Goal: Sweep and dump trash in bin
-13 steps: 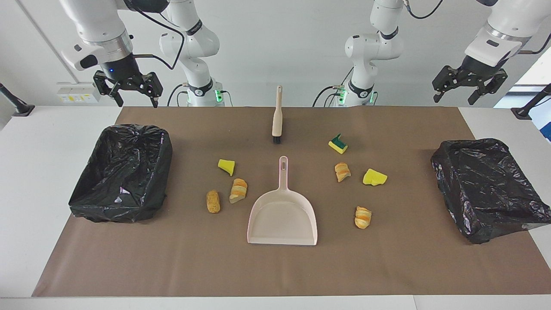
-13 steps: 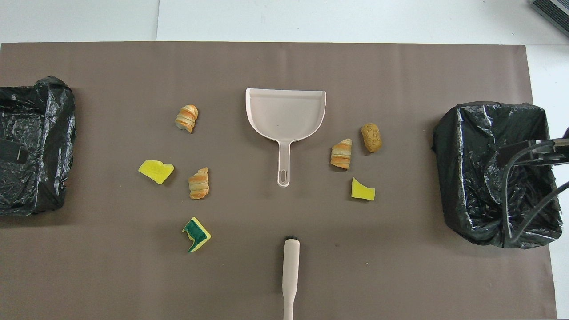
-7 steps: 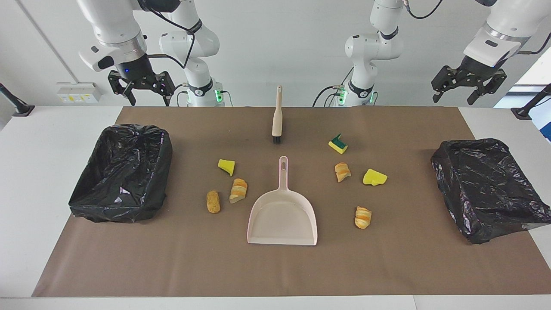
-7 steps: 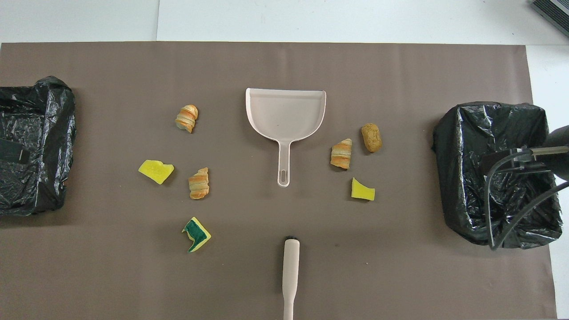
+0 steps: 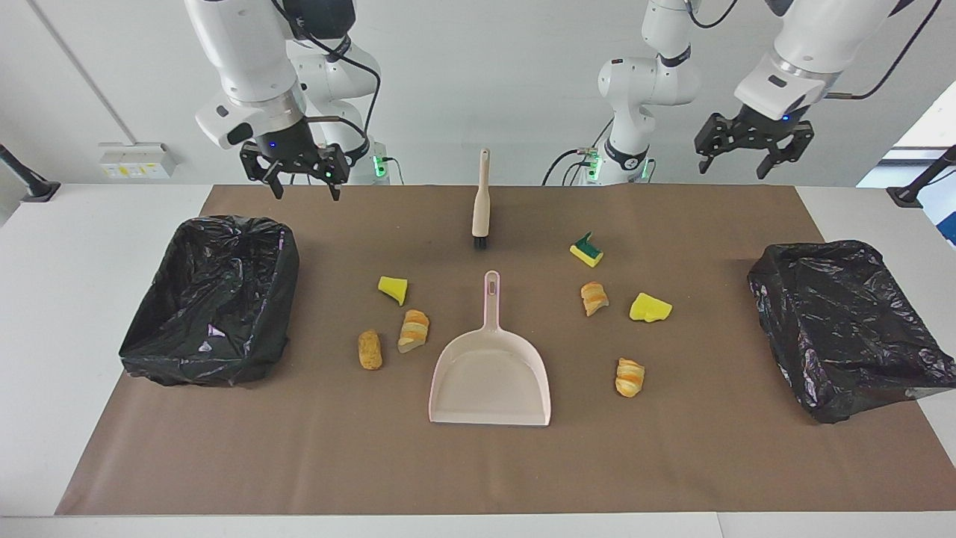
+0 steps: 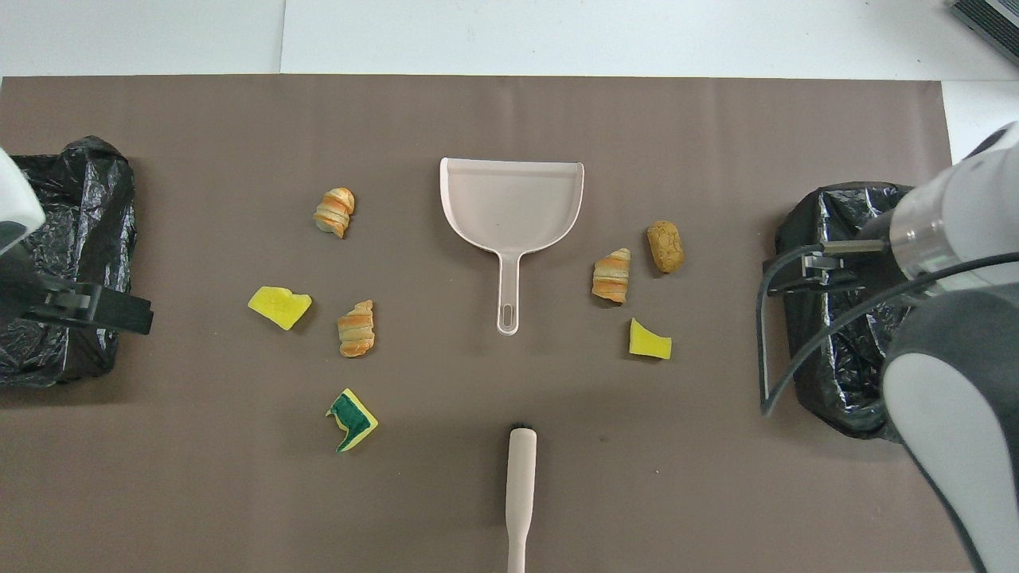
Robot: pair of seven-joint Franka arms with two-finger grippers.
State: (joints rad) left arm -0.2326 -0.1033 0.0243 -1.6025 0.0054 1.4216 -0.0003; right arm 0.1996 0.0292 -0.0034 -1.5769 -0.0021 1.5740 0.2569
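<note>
While every scrap of the trash point(image 5: 413, 329) lies loose on the brown mat of the counter point(image 5: 89, 224), scattered on both sides of the dustpan point(image 5: 489, 377), the task looks to be at its opening step: neither tool is in hand yet. The right gripper point(image 5: 301, 170) hangs in the air with its fingers apart and empty, near the bin point(image 5: 213, 299) at the right arm's end. The left gripper point(image 5: 750, 146) hangs high near the other bin point(image 5: 844, 329), its fingers also spread on nothing. The brush point(image 5: 480, 200) lies nearer to the robots than the dustpan, its bristles pointing at the dustpan's handle. Next, I judge, one arm must come down on the brush handle and the other on the dustpan handle, each closing squarely on a slim stem lying flat.
</note>
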